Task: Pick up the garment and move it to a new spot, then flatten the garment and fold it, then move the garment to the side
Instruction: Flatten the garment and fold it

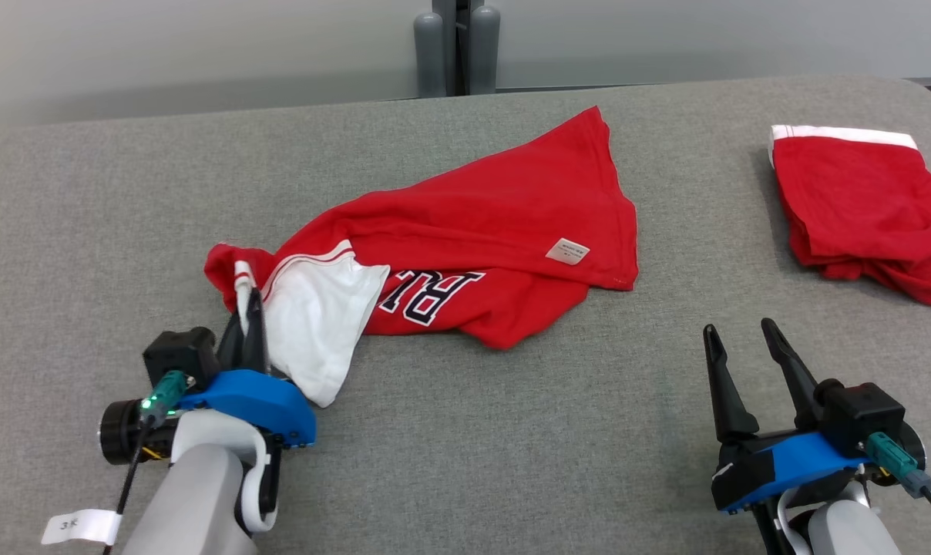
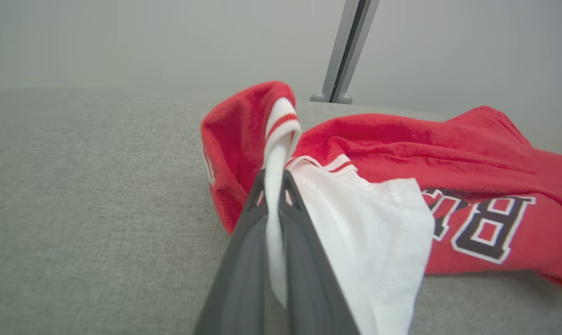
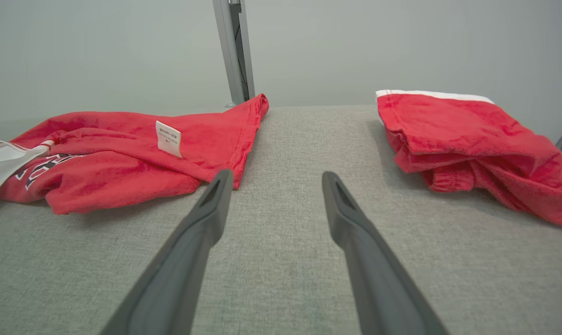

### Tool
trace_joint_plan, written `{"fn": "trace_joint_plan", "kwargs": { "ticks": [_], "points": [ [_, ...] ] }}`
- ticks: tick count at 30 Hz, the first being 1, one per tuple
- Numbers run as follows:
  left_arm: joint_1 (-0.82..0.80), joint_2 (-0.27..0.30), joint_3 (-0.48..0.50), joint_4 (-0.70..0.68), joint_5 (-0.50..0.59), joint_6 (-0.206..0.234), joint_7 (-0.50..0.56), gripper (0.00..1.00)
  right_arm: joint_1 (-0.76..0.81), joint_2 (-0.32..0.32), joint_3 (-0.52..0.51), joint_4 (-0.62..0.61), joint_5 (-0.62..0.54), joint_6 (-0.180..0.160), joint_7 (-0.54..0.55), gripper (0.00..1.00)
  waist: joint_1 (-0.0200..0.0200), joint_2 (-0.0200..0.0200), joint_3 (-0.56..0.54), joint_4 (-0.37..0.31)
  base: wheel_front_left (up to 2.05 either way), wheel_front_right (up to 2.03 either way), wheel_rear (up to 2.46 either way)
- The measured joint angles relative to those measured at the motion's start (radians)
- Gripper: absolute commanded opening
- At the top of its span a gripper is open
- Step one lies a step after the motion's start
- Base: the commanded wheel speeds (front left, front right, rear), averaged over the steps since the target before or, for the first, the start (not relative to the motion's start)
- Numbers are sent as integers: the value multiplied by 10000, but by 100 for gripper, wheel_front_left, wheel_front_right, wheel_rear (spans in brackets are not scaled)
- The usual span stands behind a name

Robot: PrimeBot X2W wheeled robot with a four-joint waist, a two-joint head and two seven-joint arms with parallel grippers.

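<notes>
The garment [image 1: 481, 247] is a red shirt with white sleeves and dark letters, lying crumpled across the middle of the grey table [image 1: 512, 447]. My left gripper [image 1: 251, 302] is shut on the white striped cuff at the garment's left end; the left wrist view shows the white cloth [image 2: 275, 195] pinched between both dark fingers [image 2: 244, 260]. My right gripper [image 1: 743, 330] stands open at the lower right, nothing between its fingers, apart from the garment [image 3: 123, 158]. A small white label [image 1: 567, 251] shows on the red cloth.
A second red garment [image 1: 866, 208] with a white band lies folded at the table's far right, also seen in the right wrist view as the folded pile [image 3: 467, 139]. A grey post [image 1: 456, 46] stands behind the table's far edge.
</notes>
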Motion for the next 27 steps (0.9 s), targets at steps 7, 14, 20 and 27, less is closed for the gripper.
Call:
{"fn": "trace_joint_plan", "kwargs": {
  "ticks": [7, 14, 20, 27],
  "points": [
    [-166, 362, 631, 698, -627, -138, 82, 0, -39, 0, 94, -8, 0, 0, 48, 100, -1, 0, 52, 161, 0, 0, 0],
    [-335, 627, 821, 1267, -786, -257, -163, 100, -64, 0, 2, -12, -29, 0, 61, 100, -1, 0, 30, 281, 0, 0, 0],
    [-387, 698, 859, 1237, -686, -337, -523, 100, -60, 0, -121, 81, -105, 0, 113, 100, -1, 0, -138, 445, 0, 0, 0],
    [21, 529, 742, 581, -426, -445, -660, 100, -304, 0, -504, 374, -474, 0, 222, 100, -1, 0, -384, 810, 0, 0, 0]
  ]
}}
